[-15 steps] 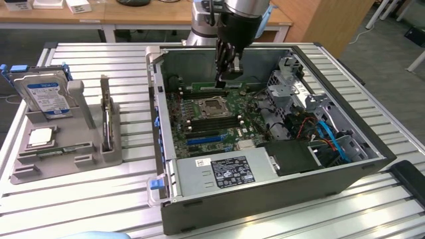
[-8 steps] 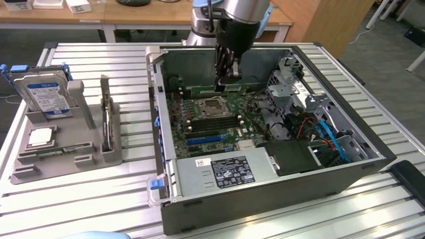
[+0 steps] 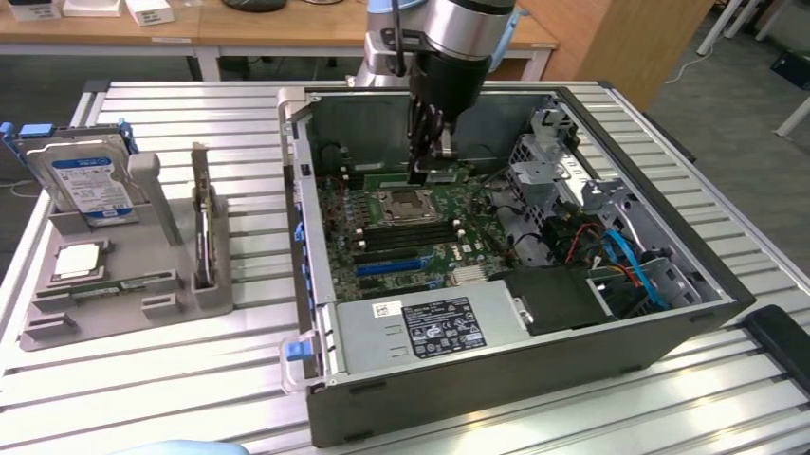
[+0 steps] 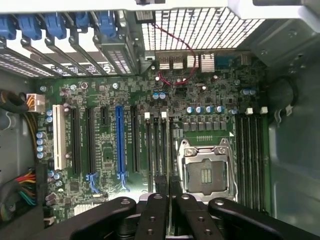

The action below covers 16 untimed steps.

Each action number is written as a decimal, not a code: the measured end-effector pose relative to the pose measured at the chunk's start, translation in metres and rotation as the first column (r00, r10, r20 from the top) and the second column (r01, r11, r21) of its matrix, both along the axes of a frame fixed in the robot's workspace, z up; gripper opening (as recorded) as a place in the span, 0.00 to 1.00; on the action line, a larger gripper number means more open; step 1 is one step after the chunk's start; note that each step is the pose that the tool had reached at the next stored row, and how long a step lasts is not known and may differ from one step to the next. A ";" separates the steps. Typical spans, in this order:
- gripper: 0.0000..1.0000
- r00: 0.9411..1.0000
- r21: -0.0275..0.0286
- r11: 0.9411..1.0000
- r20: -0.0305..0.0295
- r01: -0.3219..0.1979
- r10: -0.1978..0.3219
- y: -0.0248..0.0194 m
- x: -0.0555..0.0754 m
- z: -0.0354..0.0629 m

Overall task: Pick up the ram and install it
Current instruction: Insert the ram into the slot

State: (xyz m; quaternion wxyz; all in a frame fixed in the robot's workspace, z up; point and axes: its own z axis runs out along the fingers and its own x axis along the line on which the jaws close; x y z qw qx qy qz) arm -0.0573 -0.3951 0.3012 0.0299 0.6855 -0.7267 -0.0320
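The ram (image 3: 120, 284) is seen held in the gripper (image 3: 426, 173), which hangs inside the open computer case (image 3: 481, 374) above the board (image 3: 379, 248); the fingers (image 4: 159, 189) are drawn narrow, nearly touching, with just a slim gap left between them.

In the exterior view a grey tray is shown with another ram stick just in front of a square processor chip (image 3: 79, 261) and near an upright hard drive (image 3: 91, 180); the arm is seen coming down from above, its tip near the empty processor socket (image 3: 405, 204).

In the wrist view the board is seen from above; the gripper (image 4: 167, 181) is lined up over the dark memory slots (image 4: 157, 150) just beside the socket (image 4: 205, 172), between it and a blue card slot (image 4: 119, 145).

The ram's long axis is held along the memory slots, running roughly from the exterior view's left to its right, the right end a little farther back; which way it faces cannot be told.
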 end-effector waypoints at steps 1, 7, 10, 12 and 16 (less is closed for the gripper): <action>0.13 1.000 -0.004 1.000 0.000 0.000 0.000 0.0000 0.000 -0.0005; 0.13 1.000 -0.007 1.000 0.000 0.000 0.000 0.0000 0.000 -0.0006; 0.13 1.000 -0.007 1.000 0.000 -0.003 0.003 0.0000 0.002 -0.0015; 0.13 1.000 -0.007 1.000 0.000 -0.007 0.007 0.0000 0.003 -0.0023; 0.13 1.000 -0.007 1.000 0.000 -0.019 0.019 0.0000 0.004 -0.0050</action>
